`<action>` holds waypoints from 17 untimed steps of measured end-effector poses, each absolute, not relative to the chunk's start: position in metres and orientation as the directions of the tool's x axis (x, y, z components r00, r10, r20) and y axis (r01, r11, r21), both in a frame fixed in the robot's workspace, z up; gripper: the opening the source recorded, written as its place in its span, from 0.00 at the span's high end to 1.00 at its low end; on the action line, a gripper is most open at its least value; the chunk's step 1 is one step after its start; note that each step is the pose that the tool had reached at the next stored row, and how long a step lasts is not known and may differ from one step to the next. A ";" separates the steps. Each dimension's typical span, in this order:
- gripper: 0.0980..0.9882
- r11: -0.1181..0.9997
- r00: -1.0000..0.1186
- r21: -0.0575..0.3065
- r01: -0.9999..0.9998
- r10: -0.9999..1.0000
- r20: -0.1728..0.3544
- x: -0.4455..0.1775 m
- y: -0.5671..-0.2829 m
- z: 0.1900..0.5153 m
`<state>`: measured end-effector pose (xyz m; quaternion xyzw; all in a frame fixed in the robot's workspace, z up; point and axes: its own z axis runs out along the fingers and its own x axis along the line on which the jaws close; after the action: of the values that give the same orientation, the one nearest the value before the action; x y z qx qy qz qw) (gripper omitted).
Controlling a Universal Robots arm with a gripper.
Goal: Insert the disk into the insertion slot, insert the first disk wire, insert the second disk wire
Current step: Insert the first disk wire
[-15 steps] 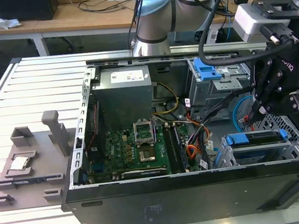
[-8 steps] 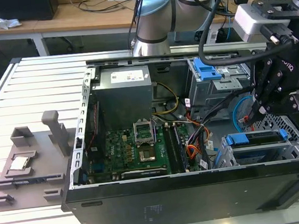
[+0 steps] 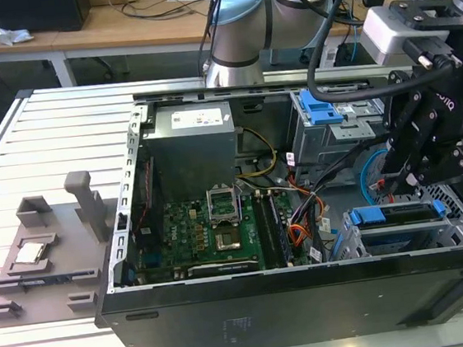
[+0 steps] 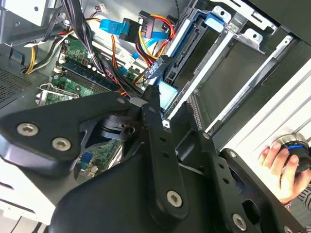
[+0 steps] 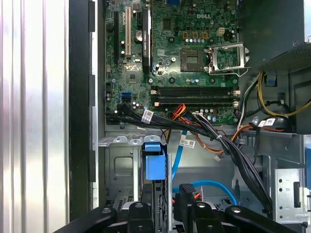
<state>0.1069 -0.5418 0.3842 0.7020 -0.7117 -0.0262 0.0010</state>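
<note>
I note the disk [image 3: 395,213] seated in the insertion slot [image 3: 348,242] on the exterior view's right — its bright blue carrier edge shows between the slot's grey perforated walls. The gripper [image 3: 409,180] hangs just above it, near the light-blue second disk wire [image 3: 371,167] — the claw stands partly open; what it holds, if anything, I cannot tell.

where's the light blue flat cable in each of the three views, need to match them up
Exterior view: the second disk wire loops at the exterior view's right, just past the disk.
Second wrist view: the wire lies beside the red and orange wires.
First wrist view: the wire runs out from under the black wire bundle.
Shared landmark: the green motherboard.
</note>
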 end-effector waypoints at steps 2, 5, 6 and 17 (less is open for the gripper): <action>0.70 0.013 -0.014 0.039 -0.999 -0.999 -0.035 0.107 -0.538 0.384; 0.70 0.013 -0.014 0.039 -0.999 -0.999 -0.035 0.107 -0.529 0.384; 0.70 0.013 -0.014 0.039 -0.999 -0.999 -0.035 0.107 -0.529 0.384; 0.70 0.011 -0.012 0.039 -0.999 -0.999 -0.031 0.113 -0.519 0.372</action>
<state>0.1126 -0.5193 0.3717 0.7027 -0.7110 -0.0248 0.0025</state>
